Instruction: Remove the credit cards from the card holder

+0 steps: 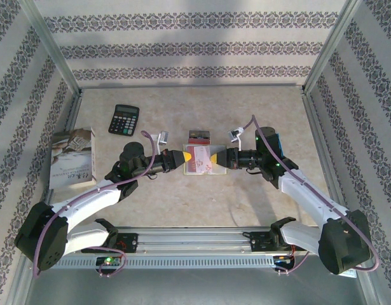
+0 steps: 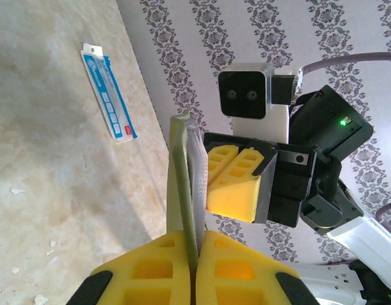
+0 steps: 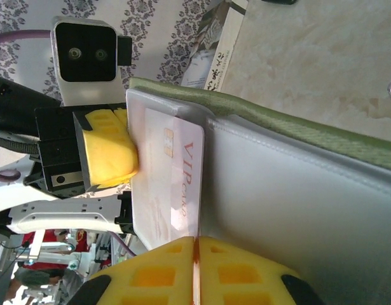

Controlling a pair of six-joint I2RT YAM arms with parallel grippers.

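Held up over the pale surface [image 1: 201, 210], mid-scene, between two arms meeting tip to tip: a small olive-green card holder [image 1: 201, 160], spread open, with its grey clear-pocket lining turned toward the right wrist camera. At its left edge, the left end effector [image 1: 186, 155], yellow pads clamped tight together on the olive cover. Near its middle, the right end effector [image 1: 222, 157], pads all but touching, pinching what looks like the near end of a pinkish-white card [image 3: 173, 184] marked VIP, partly tucked into a clear pocket. Long axis of that card crosswise to the right fingers, running front to back between the arms. Nearer the card by far: the right side, in contact with it. Probably calls for a straight pull on the card, out of the pocket mouth, with the holder anchored opposite.
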